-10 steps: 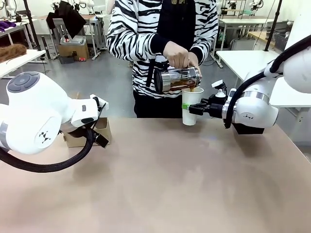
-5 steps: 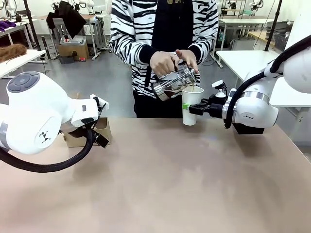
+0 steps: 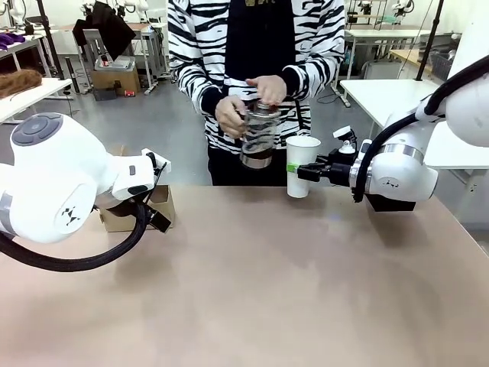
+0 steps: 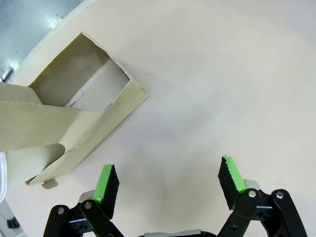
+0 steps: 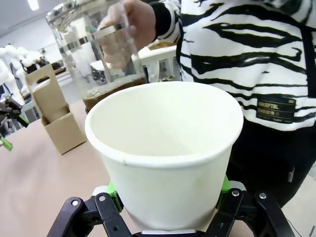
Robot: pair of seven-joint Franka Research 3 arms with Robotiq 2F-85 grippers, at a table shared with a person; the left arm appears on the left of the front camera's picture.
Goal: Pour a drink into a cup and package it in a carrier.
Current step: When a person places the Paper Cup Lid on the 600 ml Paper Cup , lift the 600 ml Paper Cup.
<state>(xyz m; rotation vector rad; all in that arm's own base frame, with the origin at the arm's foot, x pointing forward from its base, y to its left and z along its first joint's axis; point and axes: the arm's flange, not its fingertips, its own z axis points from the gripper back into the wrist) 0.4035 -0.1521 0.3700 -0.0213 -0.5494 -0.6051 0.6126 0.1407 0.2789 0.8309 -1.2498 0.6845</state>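
Carrier [image 4: 59, 123]: on the worktop [image 3: 267, 290], near my left tool [image 4: 168, 182], fingers spread wide, empty.
Jug [image 3: 259, 138]: upright in the person's hands; pouring looks finished.
Cup [image 3: 302, 164]: clamped in my right tool [image 3: 299, 170] at the far edge.
Next: carry it level to a slot.
Right wrist view: a little drink [image 5: 111, 91] left in the jug.
Left wrist view: slot open.

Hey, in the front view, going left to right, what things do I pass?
carrier → jug → cup → right arm
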